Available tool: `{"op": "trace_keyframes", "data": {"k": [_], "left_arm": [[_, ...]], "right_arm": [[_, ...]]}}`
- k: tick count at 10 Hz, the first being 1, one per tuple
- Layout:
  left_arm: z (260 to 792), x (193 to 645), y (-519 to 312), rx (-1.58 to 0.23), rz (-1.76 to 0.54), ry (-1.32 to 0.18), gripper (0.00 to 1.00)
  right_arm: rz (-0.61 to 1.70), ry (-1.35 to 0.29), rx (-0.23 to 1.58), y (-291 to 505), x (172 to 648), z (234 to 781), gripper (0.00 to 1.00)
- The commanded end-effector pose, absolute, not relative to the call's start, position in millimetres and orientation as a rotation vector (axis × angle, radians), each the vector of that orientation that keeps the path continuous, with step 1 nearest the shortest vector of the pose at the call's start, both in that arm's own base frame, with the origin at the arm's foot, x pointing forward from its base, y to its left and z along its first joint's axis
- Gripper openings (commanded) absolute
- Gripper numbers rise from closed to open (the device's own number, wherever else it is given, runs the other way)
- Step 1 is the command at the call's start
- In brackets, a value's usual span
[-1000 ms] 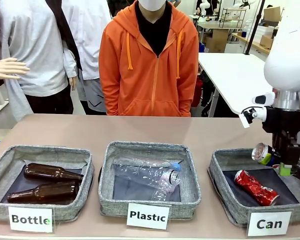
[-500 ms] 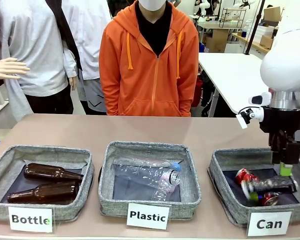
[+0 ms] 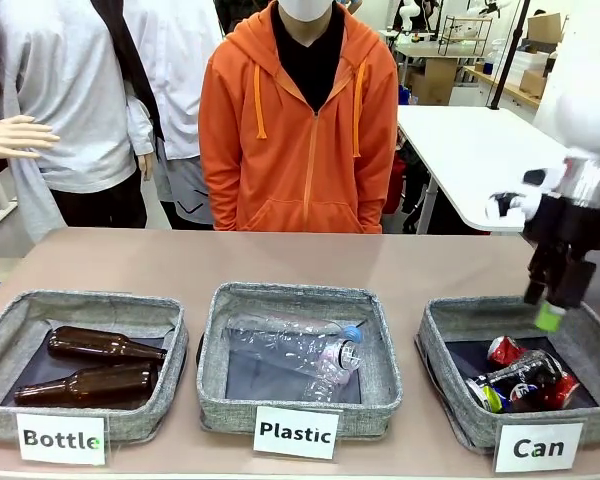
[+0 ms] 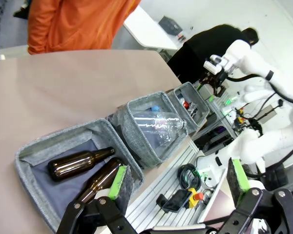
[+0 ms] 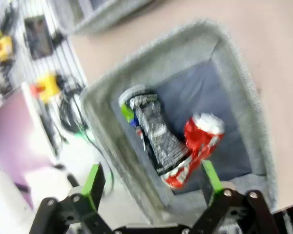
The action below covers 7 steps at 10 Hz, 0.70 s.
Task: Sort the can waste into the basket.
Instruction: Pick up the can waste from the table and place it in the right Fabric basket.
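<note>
now right arm (image 3: 580, 110) hangs above basket (image 3: 448, 395).

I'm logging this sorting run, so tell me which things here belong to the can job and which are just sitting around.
Part of the job:
- crushed shiny red metal can
- dark crumpled metal can, lying across the red one
- grey fabric basket labelled Can

Just lying about:
- two brown glass bottles in the Bottle bin
- clear plastic bottles in the Plastic bin

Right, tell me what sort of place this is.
Probably a robotics lab set up for a waste-sorting test: a table with labelled fabric bins, such as the Can basket, more work tables behind, and cables and gear beside the rig.
</note>
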<state>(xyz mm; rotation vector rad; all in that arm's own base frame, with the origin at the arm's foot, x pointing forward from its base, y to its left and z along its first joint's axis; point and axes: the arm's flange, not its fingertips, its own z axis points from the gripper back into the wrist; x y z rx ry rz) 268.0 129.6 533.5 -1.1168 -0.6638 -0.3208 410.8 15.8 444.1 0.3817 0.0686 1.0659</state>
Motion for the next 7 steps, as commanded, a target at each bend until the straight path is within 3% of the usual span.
{"op": "trace_keyframes", "data": {"k": [1,2,4,5,7], "left_arm": [[534.9,266.3,130.8,-1.129,-0.33,-0.67,1.0],[534.9,266.3,130.8,-1.129,-0.33,-0.67,1.0],[534.9,266.3,130.8,-1.129,-0.33,-0.67,1.0],[534.9,266.3,130.8,-1.129,-0.33,-0.67,1.0],[534.9,266.3,130.8,-1.129,-0.33,-0.67,1.0]], "right_arm": [[0.668,-0.701,0.78,-6.5,417.2,460.8,1.0],[0.413,-1.033,1.017,-29.8,417.1,470.9,1.0],[0.097,-1.379,1.297,-87.4,410.4,466.9,1.0],[0.049,-1.519,1.438,-108.5,401.0,458.5,1.0],[0.019,-1.581,1.568,-130.9,397.5,442.0,1.0]]}}
